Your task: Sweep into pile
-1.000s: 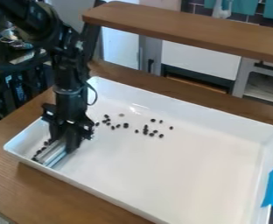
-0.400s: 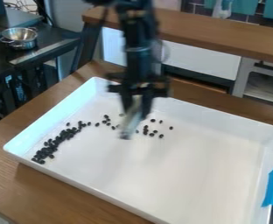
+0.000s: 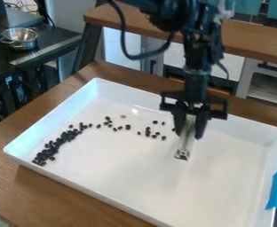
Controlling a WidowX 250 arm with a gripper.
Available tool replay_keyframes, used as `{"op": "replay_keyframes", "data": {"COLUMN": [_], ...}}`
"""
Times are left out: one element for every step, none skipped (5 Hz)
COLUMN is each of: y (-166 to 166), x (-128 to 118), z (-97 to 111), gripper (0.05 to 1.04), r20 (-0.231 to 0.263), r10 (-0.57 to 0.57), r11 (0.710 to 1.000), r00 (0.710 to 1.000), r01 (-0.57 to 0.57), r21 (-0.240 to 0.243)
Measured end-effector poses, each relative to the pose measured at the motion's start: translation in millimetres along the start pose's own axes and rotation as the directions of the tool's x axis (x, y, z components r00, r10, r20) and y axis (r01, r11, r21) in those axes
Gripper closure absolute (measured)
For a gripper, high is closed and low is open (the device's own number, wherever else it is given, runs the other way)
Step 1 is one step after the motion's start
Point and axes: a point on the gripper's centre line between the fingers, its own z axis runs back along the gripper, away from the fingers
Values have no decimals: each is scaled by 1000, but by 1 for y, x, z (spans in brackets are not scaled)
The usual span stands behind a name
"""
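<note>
Our gripper (image 3: 189,129) pinches the sweeping tool (image 3: 184,143); if we push edge-on (it looks narrow), we may slip past the scattered beans (image 3: 147,134)

One fixed camera looks down at a slant onto the white tray (image 3: 224,186) and wooden surface (image 3: 69,193), fairly near.

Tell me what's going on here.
A robot arm is on a sweeping job: its gripper holds a pale tool over the white tray, just right of some small dark beans in the picture. Most of the beans lie in a dense band toward the tray's left corner, with the others trailing loosely out to the middle, so they aren't all in one pile yet.
</note>
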Motion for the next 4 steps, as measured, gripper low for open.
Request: {"op": "replay_keyframes", "data": {"y": [-9, -6, 15, 30], "x": [5, 7, 17, 22], "z": [-23, -32, -39, -38], "gripper": [704, 704, 704, 704], "r20": [-2, -13, -8, -14], "r10": [9, 13, 50, 56], "r11": [999, 998, 997, 997], "r00": [1000, 1000, 999, 998], "r01": [-9, -13, -50, -56], "r21": [40, 56, 65, 60]}}
